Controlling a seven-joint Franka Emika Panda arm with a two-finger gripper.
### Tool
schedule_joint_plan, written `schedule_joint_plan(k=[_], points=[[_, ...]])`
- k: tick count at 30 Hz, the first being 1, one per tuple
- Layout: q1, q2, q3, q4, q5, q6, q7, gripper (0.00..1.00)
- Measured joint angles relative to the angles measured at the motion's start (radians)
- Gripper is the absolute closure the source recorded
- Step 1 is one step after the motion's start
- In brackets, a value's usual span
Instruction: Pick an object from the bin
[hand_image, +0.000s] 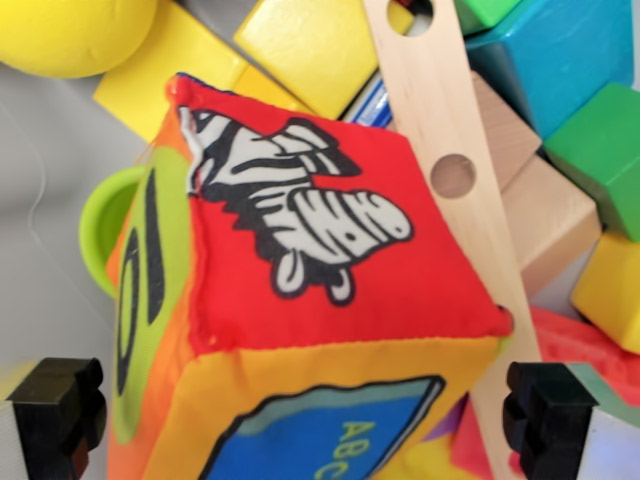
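Observation:
A soft fabric cube (340, 250) fills the middle of the wrist view, tilted on the pile. Its top face is red with a zebra picture, its side faces are orange, and one carries a blue ABC panel. My gripper (300, 415) is open, with one black fingertip (55, 410) at the wrist view's lower left and the other fingertip (550, 410) at the lower right. The cube's near lower part lies between them. A thin strip of the wooden plank shows between the cube and the right fingertip. The left fingertip sits right beside the cube's orange and green side.
A wooden plank with holes (450, 150) slants behind the cube. Around it lie yellow blocks (310, 40), a yellow ball (70, 30), a green cup rim (100, 230), a teal block (560, 60), green blocks (605, 150), wooden blocks (550, 215) and the grey bin floor (40, 300).

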Motion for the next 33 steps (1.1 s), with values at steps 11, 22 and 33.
schedule_joint_plan(k=[11, 22, 33], points=[[0.0, 0.055, -0.003, 0.0, -0.011, 0.059, 0.007, 1.0], [0.0, 0.055, -0.003, 0.0, -0.011, 0.059, 0.007, 1.0], [0.0, 0.054, -0.003, 0.001, -0.011, 0.06, 0.007, 1.0]])
